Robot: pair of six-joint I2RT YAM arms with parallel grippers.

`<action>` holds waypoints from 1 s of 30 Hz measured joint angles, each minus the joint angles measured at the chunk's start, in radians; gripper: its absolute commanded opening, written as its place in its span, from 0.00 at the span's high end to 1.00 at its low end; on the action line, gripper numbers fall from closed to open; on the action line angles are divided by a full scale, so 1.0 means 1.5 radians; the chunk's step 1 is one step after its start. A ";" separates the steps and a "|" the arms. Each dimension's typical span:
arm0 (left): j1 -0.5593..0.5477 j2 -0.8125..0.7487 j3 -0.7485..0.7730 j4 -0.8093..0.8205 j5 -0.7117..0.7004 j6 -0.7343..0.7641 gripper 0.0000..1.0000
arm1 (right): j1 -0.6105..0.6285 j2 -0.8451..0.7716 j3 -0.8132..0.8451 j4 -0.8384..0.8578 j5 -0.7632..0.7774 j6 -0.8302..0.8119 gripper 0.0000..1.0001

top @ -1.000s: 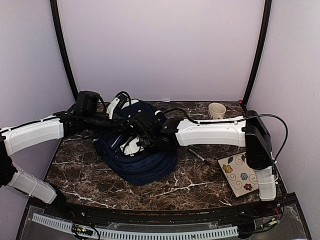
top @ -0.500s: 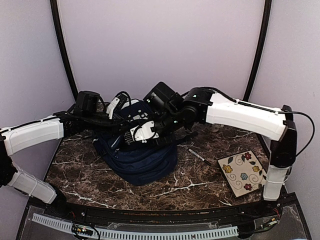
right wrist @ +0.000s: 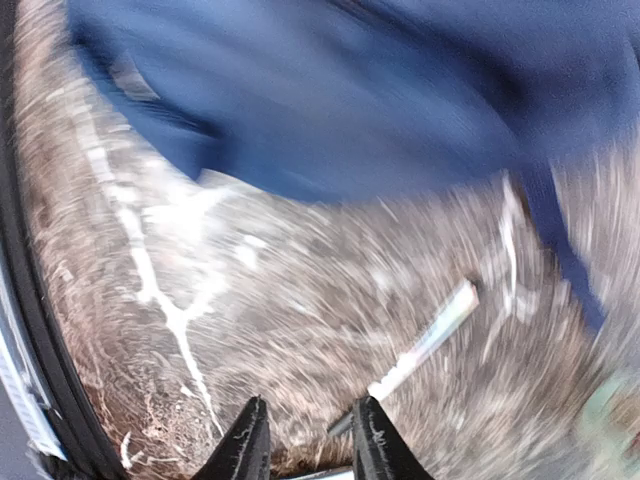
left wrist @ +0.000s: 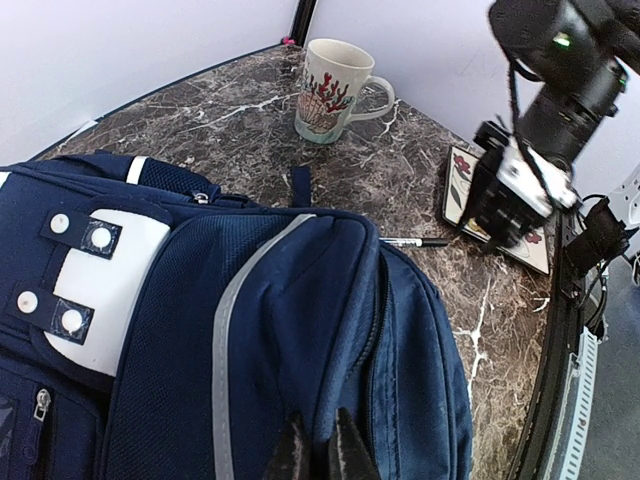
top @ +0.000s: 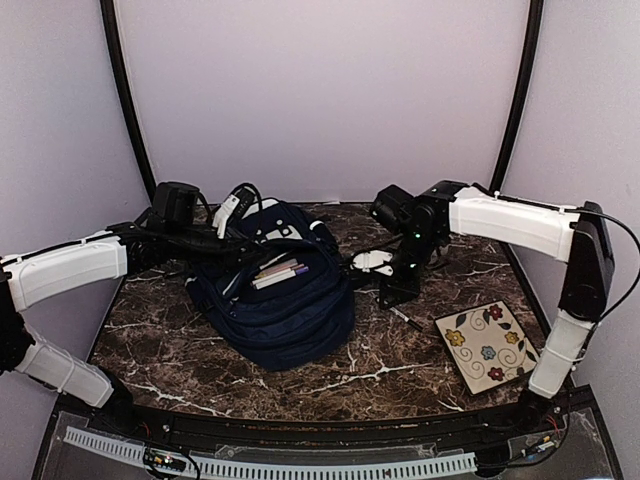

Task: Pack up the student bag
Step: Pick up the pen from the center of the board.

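The left gripper (left wrist: pixel 318 452) is clenched on a fold of the student bag (top: pixel 285 320), its two fingertips pressed close together into the navy fabric at the rim of the bag's open pocket. From that gripper the bag spreads out ahead and to both sides, flat on the dark marble table (top: pixel 400 370), with the white slotted patch off to the gripper's left and a grey stripe running away in front of it. The bag's top pocket gapes open, and a few pens (top: pixel 278 272), white and purple, lie inside. Beyond the bag, straight ahead of the left gripper, stands a mug (left wrist: pixel 325 85) with a red plant pattern.

The right gripper (right wrist: pixel 308 410) hangs point-down over bare table with its fingers apart and nothing between them. Its own view is blurred, but a loose pen (right wrist: pixel 430 345) lies on the marble just ahead of the fingertips. The bag sits beside this gripper on its left, apart from it. A flowered pad (top: pixel 487 345) lies near it on the right.
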 measured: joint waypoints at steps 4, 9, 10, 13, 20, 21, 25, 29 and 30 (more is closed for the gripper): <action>0.002 0.001 0.000 -0.001 0.001 0.001 1.00 | -0.097 0.031 -0.023 0.008 -0.014 0.076 0.72; 0.002 0.001 0.000 -0.001 0.000 0.003 1.00 | -0.153 0.055 -0.102 0.013 -0.001 0.135 0.70; 0.002 0.001 0.000 -0.001 0.000 0.004 1.00 | -0.153 0.061 -0.111 0.013 0.002 0.143 0.70; 0.002 0.001 0.000 -0.001 0.000 0.005 1.00 | -0.153 0.076 -0.117 0.020 0.005 0.163 0.69; 0.002 0.001 0.000 -0.001 0.000 0.006 1.00 | -0.153 0.123 -0.117 0.059 0.012 0.195 0.69; 0.002 0.001 0.000 -0.001 0.000 0.006 1.00 | -0.153 0.127 -0.117 0.063 0.013 0.197 0.69; 0.002 0.001 0.000 -0.001 0.000 0.006 1.00 | -0.153 0.129 -0.117 0.070 0.024 0.203 0.70; 0.002 0.001 0.000 -0.002 0.000 0.007 1.00 | -0.153 0.134 -0.109 0.069 0.031 0.205 0.72; 0.002 0.001 0.000 -0.002 0.000 0.007 1.00 | -0.153 0.139 -0.103 0.068 0.033 0.207 0.74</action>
